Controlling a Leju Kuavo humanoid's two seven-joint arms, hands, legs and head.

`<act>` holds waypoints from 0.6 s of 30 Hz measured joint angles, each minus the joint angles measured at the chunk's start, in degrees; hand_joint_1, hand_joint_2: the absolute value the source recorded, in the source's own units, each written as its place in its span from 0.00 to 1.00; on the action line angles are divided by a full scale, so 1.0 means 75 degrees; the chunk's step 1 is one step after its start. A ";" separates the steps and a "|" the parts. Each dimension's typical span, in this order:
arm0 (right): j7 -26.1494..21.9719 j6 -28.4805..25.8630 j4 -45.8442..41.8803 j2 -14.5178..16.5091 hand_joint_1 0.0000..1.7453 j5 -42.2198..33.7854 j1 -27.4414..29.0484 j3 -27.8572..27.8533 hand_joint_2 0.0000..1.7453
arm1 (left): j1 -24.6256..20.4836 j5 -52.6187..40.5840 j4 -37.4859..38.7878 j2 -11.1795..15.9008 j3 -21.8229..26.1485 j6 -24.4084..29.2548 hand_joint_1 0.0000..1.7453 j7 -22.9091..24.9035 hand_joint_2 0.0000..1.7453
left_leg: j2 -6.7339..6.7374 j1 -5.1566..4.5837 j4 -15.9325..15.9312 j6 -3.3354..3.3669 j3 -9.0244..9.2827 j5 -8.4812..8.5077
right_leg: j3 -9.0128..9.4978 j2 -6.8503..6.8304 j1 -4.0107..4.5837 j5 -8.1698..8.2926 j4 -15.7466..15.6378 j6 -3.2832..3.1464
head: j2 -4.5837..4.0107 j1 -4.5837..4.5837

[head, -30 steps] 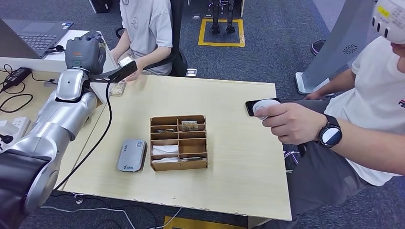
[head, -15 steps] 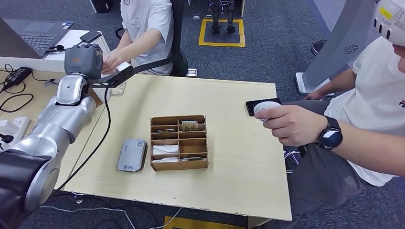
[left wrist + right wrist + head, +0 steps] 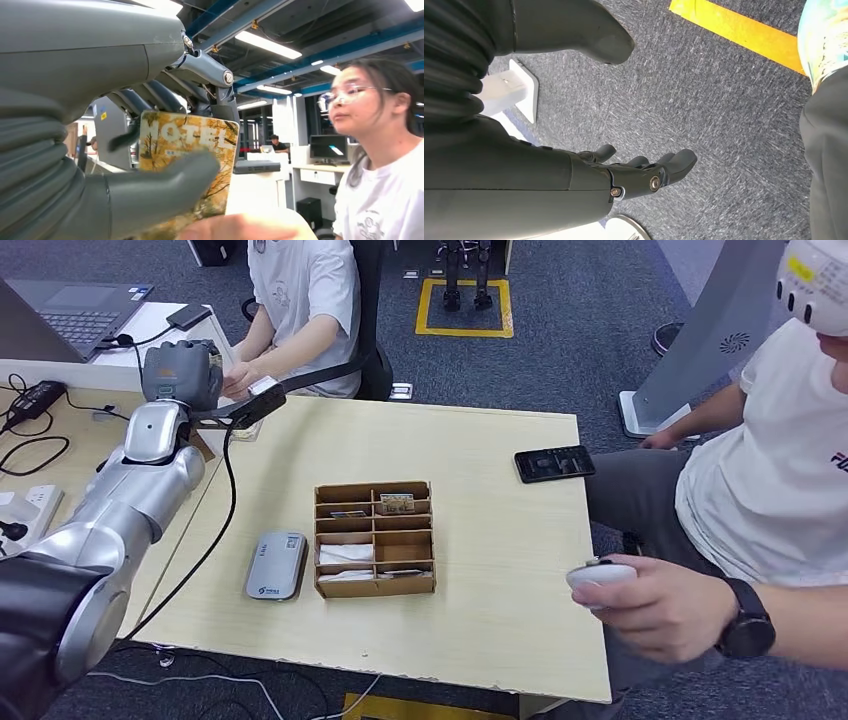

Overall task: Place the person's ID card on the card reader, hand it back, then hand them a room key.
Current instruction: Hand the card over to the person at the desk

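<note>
My left hand (image 3: 240, 405) reaches out past the table's far left corner toward the seated person (image 3: 305, 290). It pinches the room key card (image 3: 263, 387) between its thumb (image 3: 160, 185) and its dark fingers. In the left wrist view the room key card (image 3: 200, 145) shows "HOTEL" over autumn trees, and a person's fingertip (image 3: 235, 231) touches its lower edge. The grey card reader (image 3: 276, 565) lies on the table near the front left. My right hand (image 3: 639, 175) hangs over the carpet with fingers apart, holding nothing.
A cardboard organiser (image 3: 375, 538) with cards in its compartments stands mid-table beside the reader. A black phone (image 3: 554, 463) lies at the right edge. A second person at the right holds a white device (image 3: 600, 573) over the table's front right. Laptop (image 3: 80, 305) and cables are on the left desk.
The seated person's hand has come up to the card in my left hand. The person at the right has lowered the white device from beside the phone toward the table's front right.
</note>
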 joint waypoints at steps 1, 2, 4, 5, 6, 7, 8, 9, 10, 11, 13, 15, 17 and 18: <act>0.0001 -0.0002 0.0000 0.0000 0.00 0.0000 0.0000 0.0000 1.00 | -0.0001 -0.0022 0.0004 -0.0007 0.0033 0.0010 0.00 -0.0031 1.00 | 0.0000 0.0000 0.0000 0.0000 -0.0001 0.0000 | 0.0000 0.0000 0.0000 0.0000 0.0000 0.0000 | 0.0000 -0.0001; 0.0001 -0.0007 0.0000 0.0000 0.00 -0.0001 -0.0001 0.0000 1.00 | -0.0002 -0.0050 0.0004 -0.0011 0.0071 0.0028 0.00 -0.0055 1.00 | -0.0001 0.0000 0.0000 0.0000 -0.0002 0.0000 | -0.0001 -0.0001 0.0000 0.0000 0.0000 0.0000 | 0.0000 -0.0001; 0.0000 -0.0023 0.0000 0.0000 0.00 -0.0013 0.0000 0.0000 1.00 | 0.0005 -0.0094 0.0004 -0.0005 0.0157 0.0099 0.00 -0.0115 1.00 | -0.0001 0.0000 -0.0001 0.0000 -0.0004 0.0000 | 0.0000 -0.0001 0.0000 0.0000 0.0000 0.0000 | 0.0000 0.0000; -0.0001 -0.0035 0.0000 0.0000 0.00 -0.0023 0.0000 0.0000 1.00 | 0.0021 -0.0082 0.0004 0.0014 0.0216 0.0159 0.00 -0.0164 1.00 | 0.0000 0.0000 -0.0002 0.0000 -0.0004 0.0000 | 0.0000 -0.0001 0.0000 0.0000 0.0000 0.0000 | 0.0000 0.0001; -0.0001 -0.0049 0.0000 0.0000 0.00 -0.0041 0.0000 0.0000 1.00 | 0.0054 -0.0025 0.0004 0.0051 0.0290 0.0234 0.00 -0.0238 1.00 | 0.0002 0.0000 -0.0004 0.0000 -0.0004 0.0000 | 0.0001 0.0001 0.0000 0.0000 0.0001 0.0000 | 0.0000 0.0001; -0.0001 -0.0065 0.0001 0.0000 0.00 -0.0065 0.0001 -0.0001 1.00 | 0.0118 0.0085 0.0004 0.0111 0.0391 0.0340 0.00 -0.0340 1.00 | 0.0007 -0.0001 -0.0006 0.0000 -0.0003 0.0000 | 0.0002 0.0006 0.0000 0.0000 0.0003 0.0000 | 0.0000 0.0002; -0.0001 -0.0077 0.0001 0.0000 0.00 -0.0088 0.0003 -0.0001 1.00 | 0.0186 0.0205 0.0004 0.0177 0.0487 0.0438 0.00 -0.0440 1.00 | 0.0013 -0.0001 -0.0009 0.0000 0.0000 0.0000 | 0.0002 0.0012 0.0000 0.0000 0.0004 0.0000 | 0.0000 0.0002; -0.0001 -0.0085 0.0002 0.0000 0.00 -0.0109 0.0004 -0.0002 1.00 | 0.0245 0.0299 0.0004 0.0231 0.0562 0.0510 0.00 -0.0515 1.00 | 0.0018 -0.0001 -0.0011 0.0000 0.0002 -0.0001 | 0.0003 0.0017 0.0000 0.0001 0.0005 0.0000 | 0.0000 0.0002; -0.0001 -0.0089 0.0003 0.0000 0.00 -0.0121 0.0005 -0.0003 1.00 | 0.0287 0.0355 0.0004 0.0266 0.0611 0.0560 0.00 -0.0559 1.00 | 0.0022 -0.0001 -0.0012 0.0000 0.0004 -0.0001 | 0.0003 0.0022 0.0000 0.0001 0.0005 -0.0001 | 0.0000 0.0003; -0.0001 -0.0089 0.0003 0.0000 0.00 -0.0123 0.0005 -0.0003 1.00 | 0.0296 0.0364 0.0004 0.0278 0.0618 0.0569 0.00 -0.0566 1.00 | 0.0023 -0.0001 -0.0013 0.0000 0.0005 -0.0001 | 0.0003 0.0023 0.0000 0.0001 0.0005 -0.0001 | 0.0000 0.0003; -0.0001 -0.0090 0.0003 0.0000 0.00 -0.0123 0.0005 -0.0003 1.00 | 0.0298 0.0364 0.0004 0.0278 0.0618 0.0569 0.00 -0.0566 1.00 | 0.0023 -0.0001 -0.0013 0.0000 0.0006 -0.0001 | 0.0003 0.0023 0.0000 0.0001 0.0005 -0.0001 | 0.0000 0.0003; -0.0001 -0.0094 0.0003 0.0000 0.00 -0.0136 0.0011 -0.0005 1.00 | 0.0381 0.0435 0.0002 0.0337 0.0708 0.0657 0.00 -0.0651 1.00 | 0.0031 -0.0001 -0.0013 -0.0002 0.0010 -0.0001 | 0.0002 0.0032 -0.0001 0.0001 0.0005 -0.0001 | 0.0000 0.0001; -0.0001 -0.0105 0.0003 -0.0001 0.00 -0.0153 0.0038 -0.0011 1.00 | 0.0643 0.0605 0.0001 0.0553 0.0994 0.0871 0.00 -0.0863 1.00 | 0.0034 0.0002 -0.0014 -0.0005 0.0013 -0.0002 | -0.0003 0.0038 0.0002 0.0000 0.0005 -0.0005 | 0.0000 0.0000; 0.0033 -0.0111 0.0003 -0.0001 0.00 -0.0165 0.0057 -0.0021 1.00 | 0.1017 0.0753 -0.0134 0.0813 0.1365 0.1062 0.00 -0.1078 1.00 | 0.0042 0.0004 -0.0020 -0.0011 0.0017 -0.0005 | -0.0003 0.0049 0.0002 -0.0002 0.0006 -0.0008 | 0.0000 0.0000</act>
